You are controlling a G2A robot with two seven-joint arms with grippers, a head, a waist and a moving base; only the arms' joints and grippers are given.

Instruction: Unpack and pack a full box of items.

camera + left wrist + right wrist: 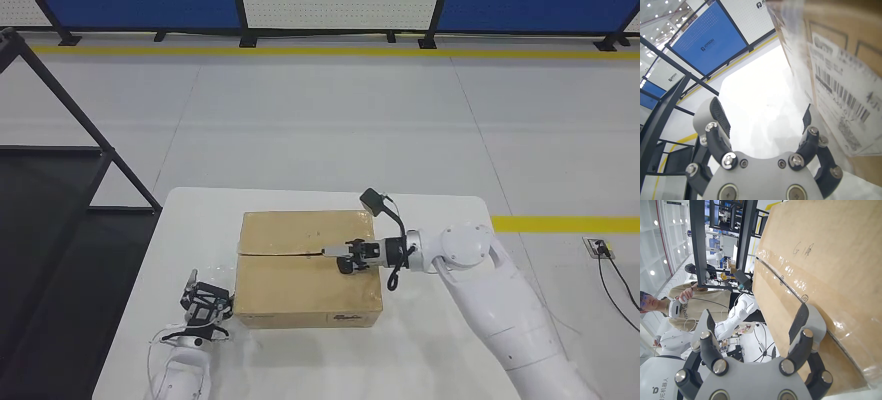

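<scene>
Sitting in the middle of the white table (430,335), the cardboard box (300,285) is lying with both top flaps down, and glossy tape (791,275) is running along the seam between them. The right gripper (350,256) is hovering over the lid near the box's right side, level with that seam. Its jaws are spread wide and gripping nothing. One of its fingers (804,321) is touching the cardboard right at the taped line, while the other is standing apart from the box. Down at the front left corner of the box, the left gripper (205,300) is resting low over the tabletop. It too is spread open with only bare table between its pads. One pad (807,118) is sitting just beside the box's side wall, where a printed shipping label (838,94) is showing. A black metal frame (60,180) is standing off the table's left edge.
</scene>
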